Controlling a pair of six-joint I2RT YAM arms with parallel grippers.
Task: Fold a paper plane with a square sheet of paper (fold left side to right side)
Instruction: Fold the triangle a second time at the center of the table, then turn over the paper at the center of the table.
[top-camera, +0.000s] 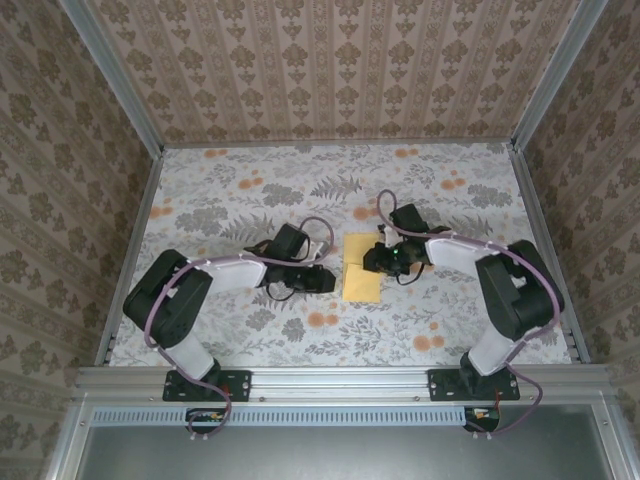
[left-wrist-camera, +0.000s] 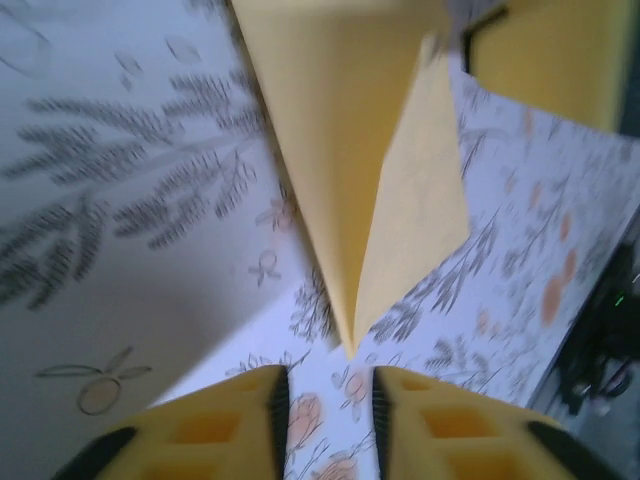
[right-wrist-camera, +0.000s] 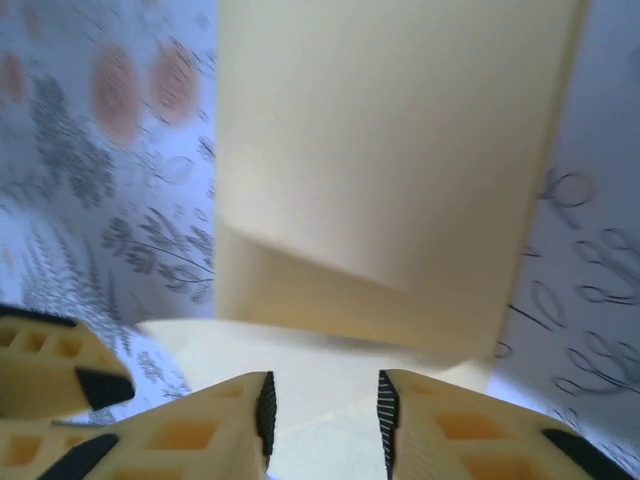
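- Two arms, two claws and one square sheet of paper (top-camera: 361, 275) share a flower-printed table (top-camera: 250, 200). The cloth carries scattered clusters of orange flower blotches (top-camera: 322, 320).
- The paper lies near the middle of the table, between the two claws and slightly toward the right arm's side.
- Three wallpapered walls (top-camera: 330, 70) close in the left, far and right edges, and a metal rail (top-camera: 340, 380) runs along the near edge. Open cloth stretches on every side of the paper, widest toward the far wall.
- The left gripper (top-camera: 327, 281) sits low just beside the paper's left edge. In its wrist view the yellow fingers (left-wrist-camera: 235, 425) stand slightly spread, with bare cloth showing in the gap and a paper corner just ahead of them, apart.
- The right gripper (top-camera: 377, 261) hangs over the paper's right edge. Its fingers (right-wrist-camera: 215, 430) are likewise parted, pinching nothing, with pale paper visible below the gap.
- From above, the pale-yellow, unmarked paper reads as an upright rectangle, taller than wide. Up close it shows two layers, the upper one lifting loosely off the lower along a soft fold.
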